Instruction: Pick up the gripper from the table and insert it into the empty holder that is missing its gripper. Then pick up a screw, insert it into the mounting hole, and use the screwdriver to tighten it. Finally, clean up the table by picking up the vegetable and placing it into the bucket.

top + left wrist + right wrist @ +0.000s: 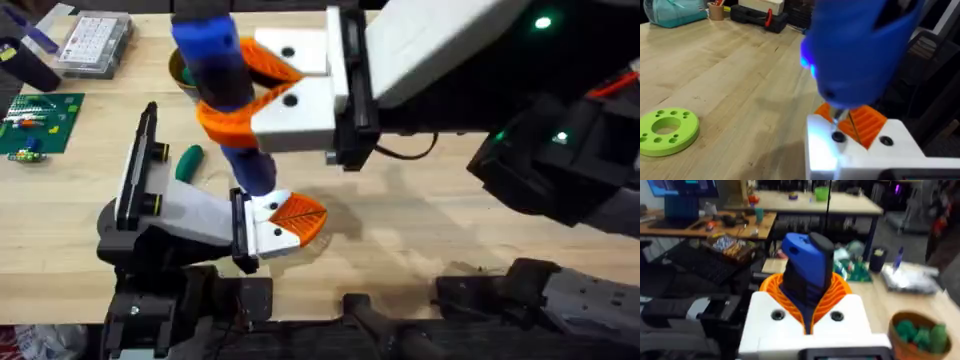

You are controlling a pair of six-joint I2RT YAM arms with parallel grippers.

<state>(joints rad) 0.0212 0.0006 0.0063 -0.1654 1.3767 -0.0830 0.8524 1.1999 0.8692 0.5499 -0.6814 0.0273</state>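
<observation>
Screwdriver [222, 85] clamped upright between right gripper's [268, 92] orange pads, bit down at left gripper [290, 222]; left's fingers closed. Vegetable [188, 162] lies on table [420, 220].

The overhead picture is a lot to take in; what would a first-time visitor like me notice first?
The blue screwdriver stands out, clamped upright between the white, orange-padded fingers of the right gripper near the table's far middle. Its tip points down at the left gripper, lying low near the front. A small dark-green vegetable lies on the wood just left of them.
</observation>
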